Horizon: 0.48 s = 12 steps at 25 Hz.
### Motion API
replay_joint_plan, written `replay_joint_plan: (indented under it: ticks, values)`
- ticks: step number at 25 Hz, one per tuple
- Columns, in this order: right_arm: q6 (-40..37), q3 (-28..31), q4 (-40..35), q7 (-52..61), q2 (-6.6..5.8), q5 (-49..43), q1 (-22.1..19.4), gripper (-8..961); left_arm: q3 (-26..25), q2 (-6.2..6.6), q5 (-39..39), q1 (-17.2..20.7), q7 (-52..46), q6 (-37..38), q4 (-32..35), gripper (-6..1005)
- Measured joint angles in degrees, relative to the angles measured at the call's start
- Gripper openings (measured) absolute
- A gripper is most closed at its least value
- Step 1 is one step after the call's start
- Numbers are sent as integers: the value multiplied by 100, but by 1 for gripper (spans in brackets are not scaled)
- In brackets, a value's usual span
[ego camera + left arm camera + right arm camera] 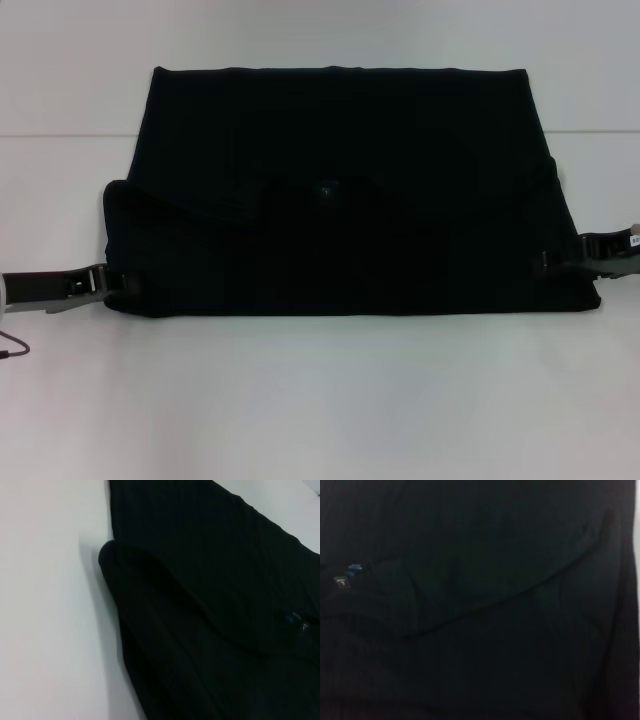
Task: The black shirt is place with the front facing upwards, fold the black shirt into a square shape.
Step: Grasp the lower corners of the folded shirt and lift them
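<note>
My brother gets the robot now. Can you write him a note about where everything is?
Left gripper: at the shirt's near-left corner, low on the table.
Right gripper: at the near-right corner, also low.
Shirt: lying wide across the table, near part folded over, small neck label showing mid-cloth. Small blue print visible by the label.
Done: it looks like at least one fold is in.
Left: it is still a wide rectangle, so fold the sides in for a square.

black shirt [340, 190] lying spread on the table [320, 400], centre | near part folded over the far part | left gripper [112, 284] sitting at near-left corner | right gripper [552, 263] sitting at near-right edge
</note>
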Motion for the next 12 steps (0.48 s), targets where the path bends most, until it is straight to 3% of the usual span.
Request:
replay_joint_plan:
  ticks: [7, 12]
  values:
    - [157, -31, 15, -56, 111, -10, 1, 770, -39, -1, -8, -31, 15, 5, -1, 54]
    - [190, -299, 16, -33, 123, -51, 7, 745, -39, -9, -8, -49, 24, 8, 2, 53]
